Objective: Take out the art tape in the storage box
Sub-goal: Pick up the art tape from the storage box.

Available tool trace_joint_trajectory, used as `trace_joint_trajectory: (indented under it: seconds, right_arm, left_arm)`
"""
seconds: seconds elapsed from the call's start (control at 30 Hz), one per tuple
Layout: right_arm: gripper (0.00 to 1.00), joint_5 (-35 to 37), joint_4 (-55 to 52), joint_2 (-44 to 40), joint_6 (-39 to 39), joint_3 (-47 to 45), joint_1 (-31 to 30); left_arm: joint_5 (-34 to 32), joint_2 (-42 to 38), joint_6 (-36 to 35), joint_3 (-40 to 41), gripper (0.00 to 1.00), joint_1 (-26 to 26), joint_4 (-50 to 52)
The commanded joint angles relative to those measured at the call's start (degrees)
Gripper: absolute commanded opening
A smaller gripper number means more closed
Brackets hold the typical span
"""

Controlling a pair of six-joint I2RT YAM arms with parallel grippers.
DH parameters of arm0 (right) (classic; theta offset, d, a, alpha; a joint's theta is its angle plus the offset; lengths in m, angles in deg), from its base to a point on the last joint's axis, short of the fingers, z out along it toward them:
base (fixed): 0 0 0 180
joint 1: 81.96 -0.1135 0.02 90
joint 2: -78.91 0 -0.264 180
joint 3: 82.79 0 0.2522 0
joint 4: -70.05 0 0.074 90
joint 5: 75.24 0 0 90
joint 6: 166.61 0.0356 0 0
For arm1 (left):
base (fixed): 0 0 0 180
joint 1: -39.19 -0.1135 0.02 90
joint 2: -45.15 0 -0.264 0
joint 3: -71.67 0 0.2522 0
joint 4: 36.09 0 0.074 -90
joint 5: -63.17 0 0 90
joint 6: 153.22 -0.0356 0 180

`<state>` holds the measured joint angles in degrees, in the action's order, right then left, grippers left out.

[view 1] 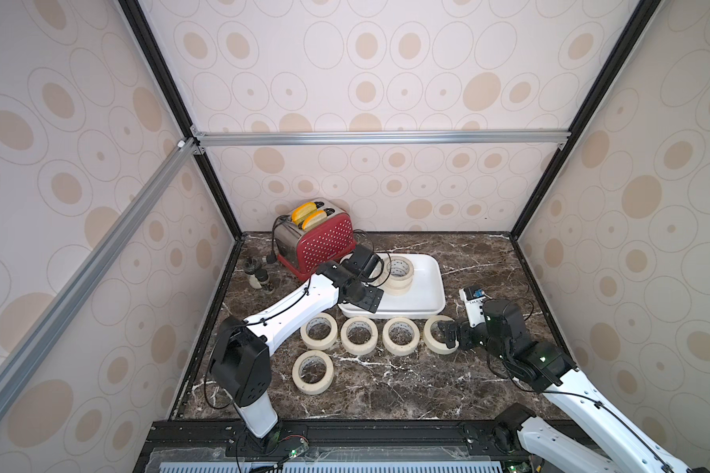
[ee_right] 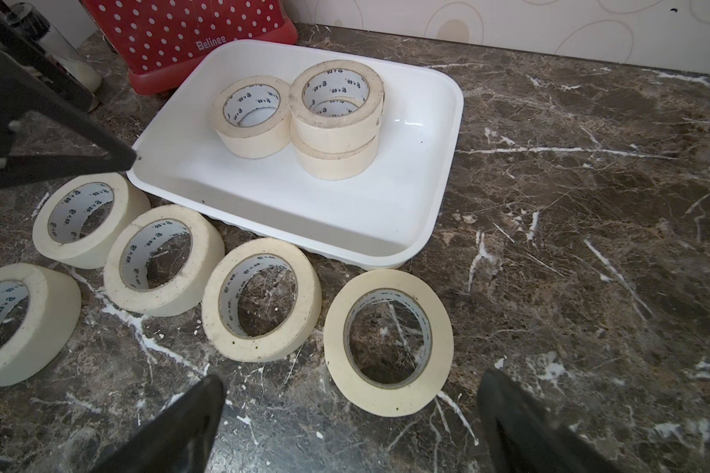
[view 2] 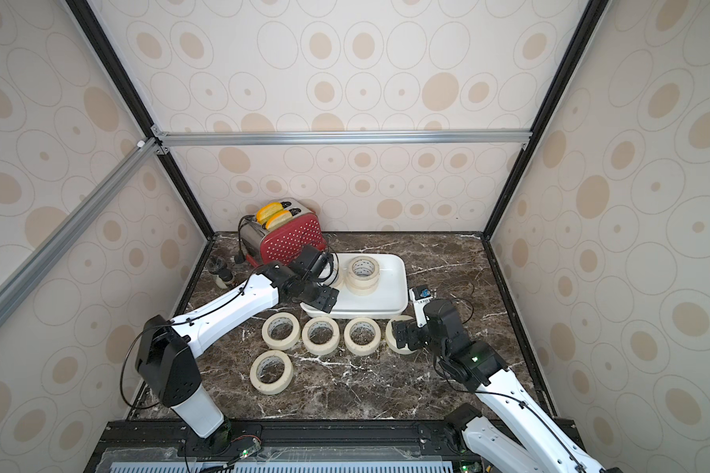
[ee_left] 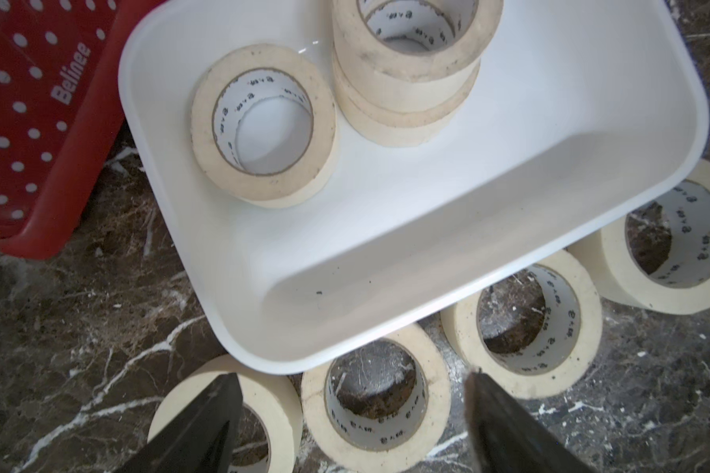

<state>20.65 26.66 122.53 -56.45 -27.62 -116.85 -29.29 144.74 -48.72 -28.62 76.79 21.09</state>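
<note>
Five of the eight rolls (view 1: 359, 336) are out of the box (view 1: 437, 282) and lie flat on the table (view 1: 386, 389). Four make a row just beside the box's near rim, and a fifth roll (view 1: 313, 372) lies alone in front of the row's left end. Three are inside the box, so I judge the task a little past halfway, with three lifts left.

Of those three, two form a stack (ee_left: 410, 61) toward the far wall. A single roll (ee_left: 263, 131) lies flat just beside the stack, on the side of the toaster (view 1: 320, 241) (the left arm hides most of it in both top views).

The left gripper (ee_left: 353, 374) hangs above the box's near left corner. Its jaws are spread and nothing is between them. The single roll or the top of the stack looks like its likeliest next pick.

The right gripper (ee_right: 351, 376) is also spread wide and empty. It hangs above the right end of the row, with the end roll (ee_right: 388, 344) below its fingertips. They do not touch.

Count: eight rolls, one box, one toaster, two grippers.
</note>
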Motion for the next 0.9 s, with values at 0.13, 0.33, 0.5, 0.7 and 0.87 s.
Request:
trace_joint_trajectory:
  seconds: [0.13, 0.33, 0.5, 0.7, 0.87]
  right_arm:
    - [1.00, -0.5, -2.2, -3.0, 1.8, 0.4, 0.4]
    - [1.00, 0.5, -3.4, -2.8, 1.2, 1.2, 0.4]
    - [1.00, 1.5, -3.7, -2.9, 1.3, 1.1, 0.4]
    - [1.00, 1.9, -3.6, -2.5, 1.5, 1.3, 0.4]
    - [1.00, 2.1, -3.7, -1.8, 1.4, 1.5, 0.4]
  left_arm:
    - [1.6, 9.1, -6.9, -7.3, 0.88, -3.2, -4.1]
    - [0.9, 17.3, -12.5, -12.6, 0.83, -3.4, -4.6]
    - [0.8, 23.0, -14.2, -17.6, 0.78, -3.7, -1.8]
    - [-0.1, 27.6, -15.5, -21.5, 0.75, -3.9, -1.0]
    - [-0.2, 30.5, -16.5, -25.2, 0.74, -4.1, -0.3]
